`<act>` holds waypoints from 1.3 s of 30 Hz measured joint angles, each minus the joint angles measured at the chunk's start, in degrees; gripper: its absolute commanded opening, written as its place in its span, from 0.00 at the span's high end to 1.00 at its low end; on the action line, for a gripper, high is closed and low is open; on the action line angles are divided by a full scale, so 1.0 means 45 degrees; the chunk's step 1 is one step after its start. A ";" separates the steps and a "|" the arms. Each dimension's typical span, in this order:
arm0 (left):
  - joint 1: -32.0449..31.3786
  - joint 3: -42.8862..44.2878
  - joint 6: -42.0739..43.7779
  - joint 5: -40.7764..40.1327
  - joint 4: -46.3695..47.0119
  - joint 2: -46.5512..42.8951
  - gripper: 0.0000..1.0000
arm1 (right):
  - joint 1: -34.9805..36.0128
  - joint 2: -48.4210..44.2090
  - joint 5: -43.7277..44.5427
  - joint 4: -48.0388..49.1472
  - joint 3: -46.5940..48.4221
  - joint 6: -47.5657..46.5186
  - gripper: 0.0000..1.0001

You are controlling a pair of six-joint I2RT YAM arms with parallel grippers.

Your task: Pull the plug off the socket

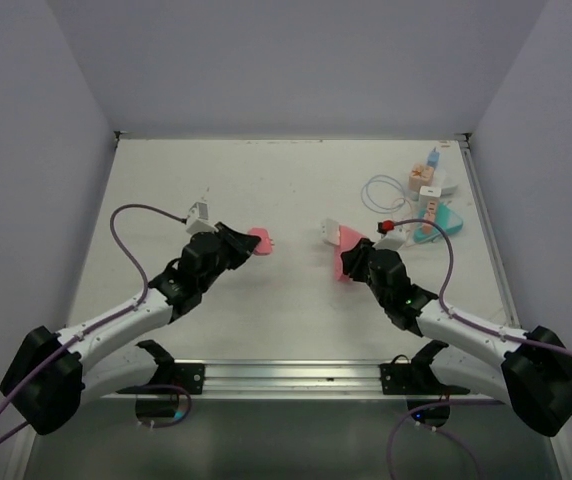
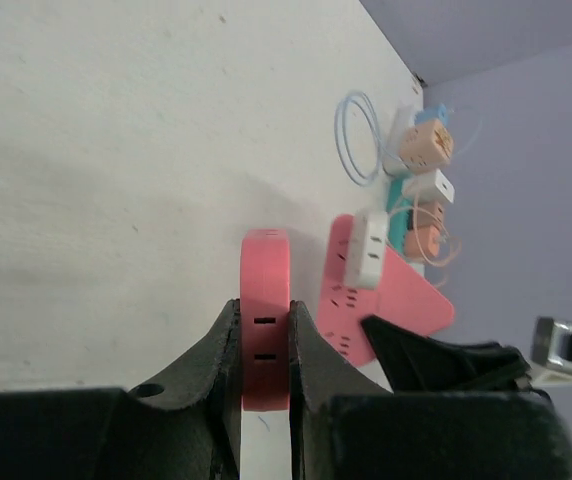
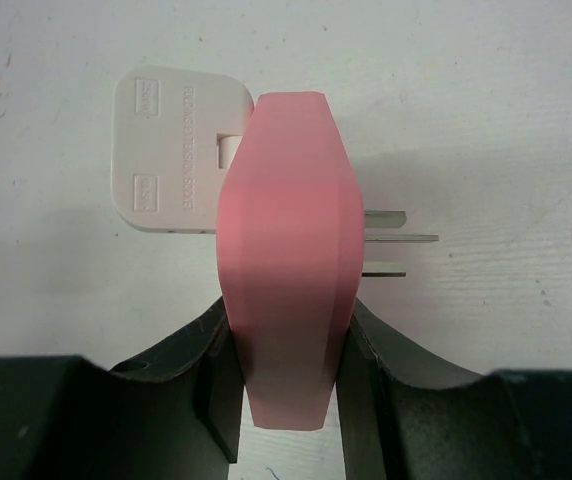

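My left gripper (image 1: 256, 243) (image 2: 264, 310) is shut on a pink socket block (image 1: 262, 241) (image 2: 265, 300), clamped edge-on with two slots facing the camera. My right gripper (image 1: 350, 260) (image 3: 286, 320) is shut on a second pink, triangular socket piece (image 1: 343, 258) (image 3: 284, 270) (image 2: 386, 295). A white plug (image 1: 331, 232) (image 3: 171, 150) (image 2: 369, 247) sits in its left face. Three bare metal prongs (image 3: 398, 238) stick out of its right side. The two pink pieces are apart, with bare table between them.
At the back right stands a cluster of adapters: a teal triangular one (image 1: 438, 222), an orange cube (image 1: 421, 179), a white one (image 1: 434, 190) and a thin coiled cable (image 1: 381, 192). The table's raised right edge (image 1: 486, 220) runs beside them.
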 measured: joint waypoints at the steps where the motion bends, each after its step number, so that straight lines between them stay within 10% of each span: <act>1: 0.0510 -0.0058 0.0296 0.0155 0.0112 0.0015 1.00 | 0.0000 -0.0155 -0.0029 0.0010 0.0000 -0.0121 1.00; 19: 0.6329 0.4367 0.2885 0.5989 0.3750 0.9986 0.99 | 0.0024 -0.0539 -0.1831 -0.0083 0.0287 -0.1360 1.00; 31: 0.7004 0.4541 0.3405 0.6042 0.3662 1.0520 0.16 | 0.0092 -0.0588 -0.2331 -0.0525 0.0597 -0.1792 1.00; 39: 0.6999 0.3172 0.3793 0.6159 0.2603 0.7815 0.00 | 0.0461 -0.0559 -0.2370 -0.0733 0.1078 -0.2016 1.00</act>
